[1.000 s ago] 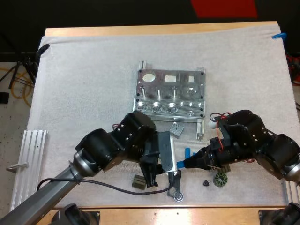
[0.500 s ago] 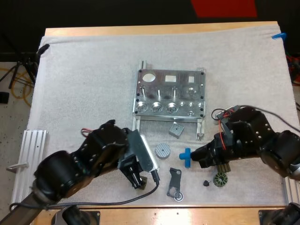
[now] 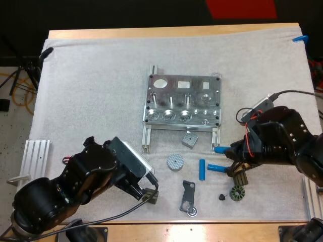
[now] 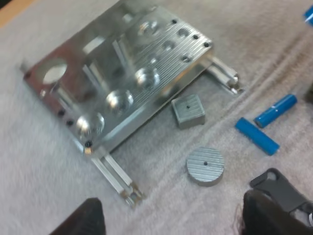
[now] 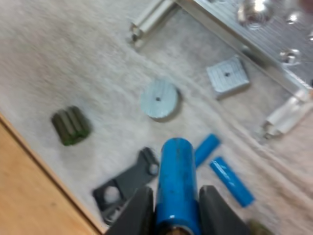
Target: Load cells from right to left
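From the high view, the left arm has pulled back toward its own corner since a moment ago. The left gripper [image 3: 143, 190] now hangs high, right by the green ribbed piece [image 3: 150, 197]. The middle of the white mat [image 3: 91, 91] is free for the other arm. The right gripper [image 3: 228, 153] has picked up one blue cell [image 3: 220, 149] and carried it away from the pile. It is now near the right leg of the metal fixture [image 3: 182, 107]. Two more blue cells [image 3: 202, 169] lie on the mat, close together but not touching. So I think the first cell is on its way to the right end of the fixture, but it is not in a hole yet. The right arm is bent in from the right edge and points toward the fixture.

In the left wrist view, the left arm's two dark fingers [image 4: 274, 215] are spread wide with nothing between them. The camera looks down at the fixture, the square grey block [image 4: 188, 111] and the round grey disc [image 4: 205, 166].

In the right wrist view, the two fingers [image 5: 142, 210] pinch the blue cell from both sides. It sticks out past the tips, over the black bracket [image 5: 124, 186].
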